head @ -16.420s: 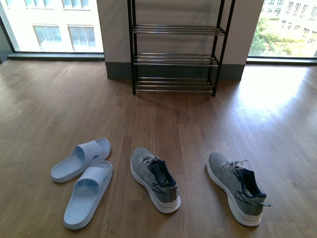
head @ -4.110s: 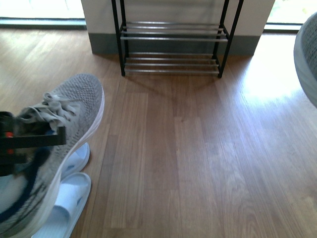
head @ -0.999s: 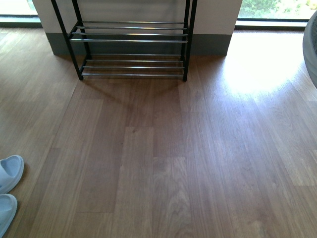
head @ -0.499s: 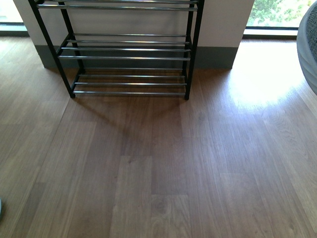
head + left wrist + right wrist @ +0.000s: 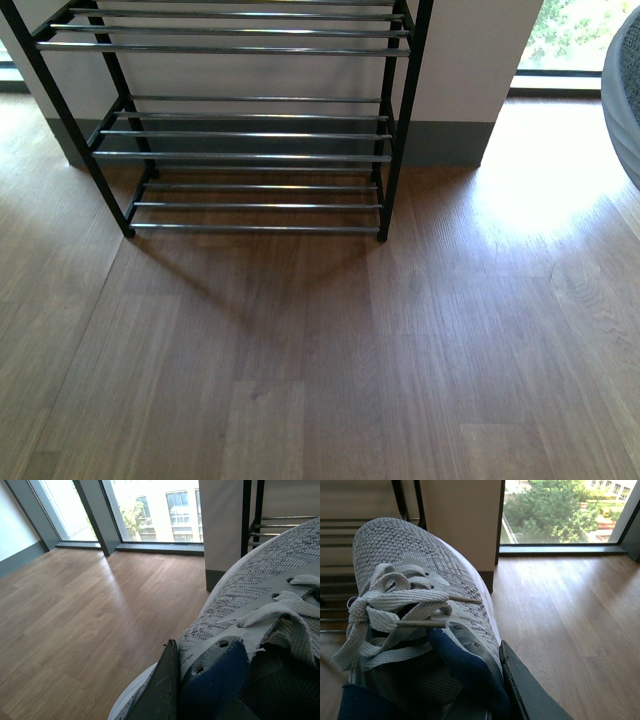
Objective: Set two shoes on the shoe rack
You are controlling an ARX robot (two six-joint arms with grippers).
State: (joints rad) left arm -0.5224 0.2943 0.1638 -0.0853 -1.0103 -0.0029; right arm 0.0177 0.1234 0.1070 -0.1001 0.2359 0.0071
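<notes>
The shoe rack (image 5: pixel 250 156) stands against the wall ahead, with black side frames and three chrome tiers in the front view. My left gripper (image 5: pixel 197 682) is shut on the collar of the left grey sneaker (image 5: pixel 260 585), one dark finger (image 5: pixel 164 690) pressed on its outer side; the other finger is hidden inside. My right gripper (image 5: pixel 482 680) is shut on the collar of the right grey sneaker (image 5: pixel 405 560), its outer finger (image 5: pixel 527 692) showing. Both shoes hang above the floor with toes toward the rack. Only the right sneaker's toe (image 5: pixel 625 100) shows in the front view.
Wooden floor (image 5: pixel 330 370) stretches between me and the rack. A white wall with a grey skirting (image 5: pixel 445 140) is behind the rack. Floor-to-ceiling windows (image 5: pixel 150 510) lie to the left and windows (image 5: pixel 555 510) to the right.
The rack has grown larger and come closer in the front view. The pale slippers at the lower left have dropped out of view. The right sneaker's toe stays at the right edge.
</notes>
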